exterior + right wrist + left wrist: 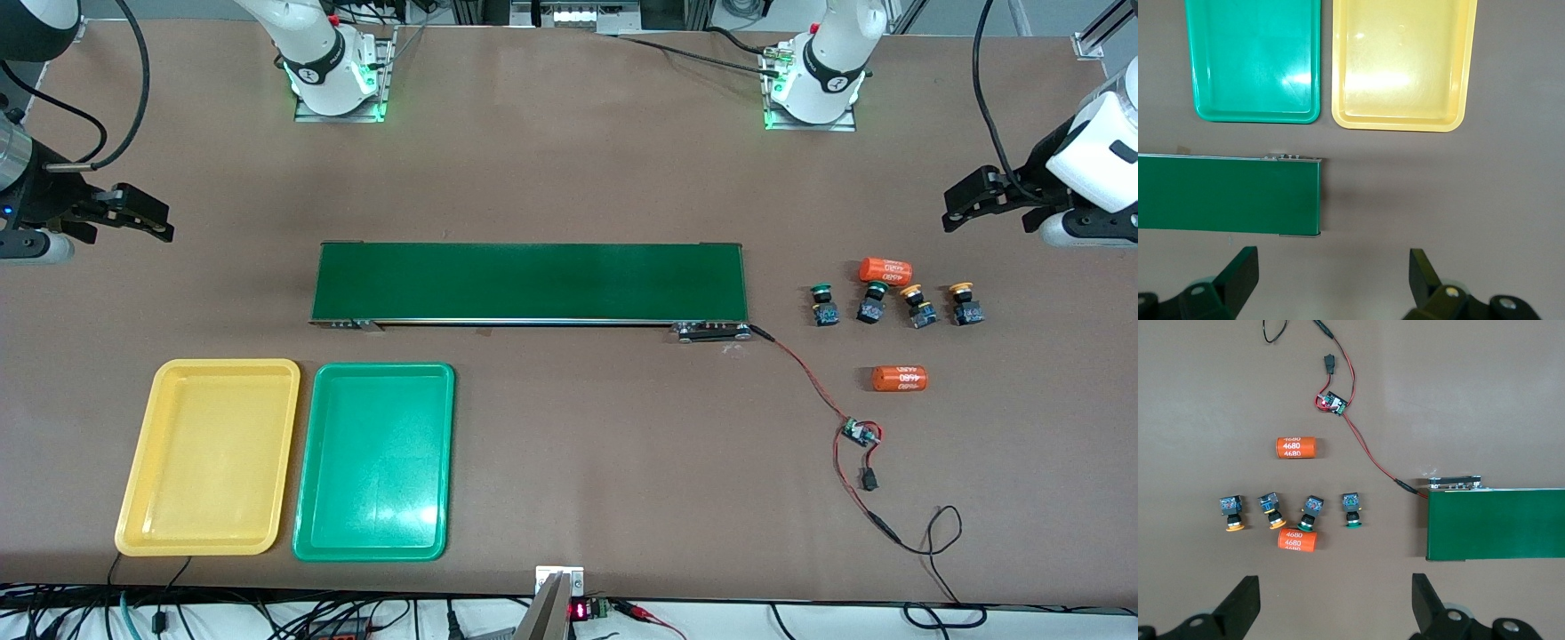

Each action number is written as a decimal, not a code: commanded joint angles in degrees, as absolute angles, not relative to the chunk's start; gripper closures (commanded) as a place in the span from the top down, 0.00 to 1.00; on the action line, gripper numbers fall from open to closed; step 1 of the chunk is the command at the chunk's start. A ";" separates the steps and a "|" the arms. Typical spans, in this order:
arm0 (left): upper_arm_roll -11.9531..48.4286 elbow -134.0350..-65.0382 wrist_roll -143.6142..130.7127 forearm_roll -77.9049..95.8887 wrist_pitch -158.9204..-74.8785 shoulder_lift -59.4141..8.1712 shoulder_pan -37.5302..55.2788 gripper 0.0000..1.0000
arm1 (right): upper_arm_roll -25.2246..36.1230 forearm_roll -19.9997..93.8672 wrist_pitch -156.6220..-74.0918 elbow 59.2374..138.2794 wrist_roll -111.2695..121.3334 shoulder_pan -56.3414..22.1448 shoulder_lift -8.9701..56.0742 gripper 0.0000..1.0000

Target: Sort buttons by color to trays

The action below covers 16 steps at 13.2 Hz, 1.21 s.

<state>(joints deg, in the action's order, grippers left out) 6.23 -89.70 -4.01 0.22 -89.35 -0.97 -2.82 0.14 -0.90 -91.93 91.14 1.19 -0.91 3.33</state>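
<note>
Four buttons stand in a row near the left arm's end of the table: two green-capped (824, 304) (874, 302) and two yellow-capped (917, 305) (965, 304). The left wrist view shows the same row, yellow (1231, 512) (1271, 510) and green (1310, 512) (1351, 510). The yellow tray (209, 453) and green tray (373, 462) lie side by side, empty, near the right arm's end. My left gripper (953, 209) (1336, 600) hangs open above bare table beside the buttons. My right gripper (160, 222) (1333, 273) hangs open off the conveyor's end.
A long dark-green conveyor belt (529, 283) crosses the middle of the table. One orange cylinder (885, 268) touches the button row, another (899, 378) lies nearer the front camera. A small circuit board (858, 433) with red and black wires trails from the conveyor.
</note>
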 commanded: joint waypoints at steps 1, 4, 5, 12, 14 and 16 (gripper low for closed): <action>6.86 -90.44 -4.22 -0.26 -88.77 0.52 -3.43 1.00 | 0.09 -1.49 -91.76 90.97 2.11 -0.79 3.08 1.00; 6.94 -90.35 -4.13 -0.26 -88.86 0.44 -3.25 1.00 | 0.09 -1.49 -91.93 90.97 2.02 -0.79 3.16 1.00; 6.94 -90.00 -4.22 -0.70 -89.12 0.18 -3.08 1.00 | 0.09 -1.49 -92.02 90.97 2.02 -0.70 3.16 1.00; 5.10 -89.82 -3.60 1.67 -91.12 -5.70 -5.54 1.00 | 0.09 -1.67 -92.29 90.97 2.11 -0.97 3.25 1.00; 5.19 -90.70 -4.13 1.41 -92.46 -9.74 -3.61 1.00 | 0.00 -1.84 -92.81 90.97 2.11 -0.97 3.34 1.00; 5.27 -94.46 -4.13 1.49 -95.51 -10.46 -3.25 1.00 | 0.09 -1.67 -93.34 90.97 2.11 -0.97 3.52 1.00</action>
